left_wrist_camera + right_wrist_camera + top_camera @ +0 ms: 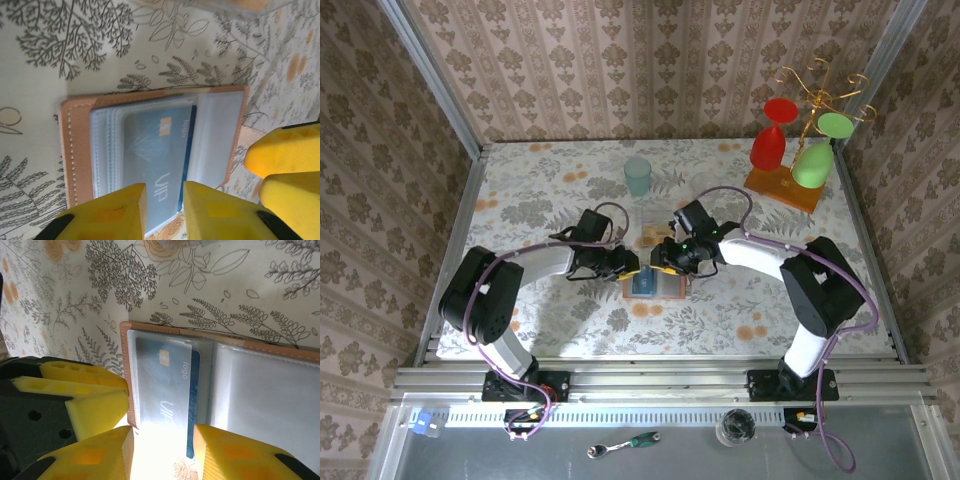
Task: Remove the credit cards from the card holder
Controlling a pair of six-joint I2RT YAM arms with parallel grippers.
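left jaws: left gripper (165, 212) at a narrow gap, the near end of card and sleeve reaching into it; pinching or not, can't tell
right jaws: right gripper (164, 455) spread wider, tips over the holder's near rim, nothing seen pinched
holder: holder (75, 150) lies open and flat on the table, straight ahead of both sets of jaws; tan rim, clear sleeves
card: blue card (150, 145) in the front sleeve, just ahead of the left jaws, short end toward them
axis: card's long axis runs in line with the left jaws' reach, so a straight pull back should slide it out
nearer arm: both are at the holder; the left gap is centred on the card's end, the right fingers (285, 165) just beside it on the left jaws' right. I'd call left the puller and right the hold-down
writing: "VIP" large, "logo" small by the gold chip; no brand legible
risk: the sleeve may lift with the card if the holder isn't pinned
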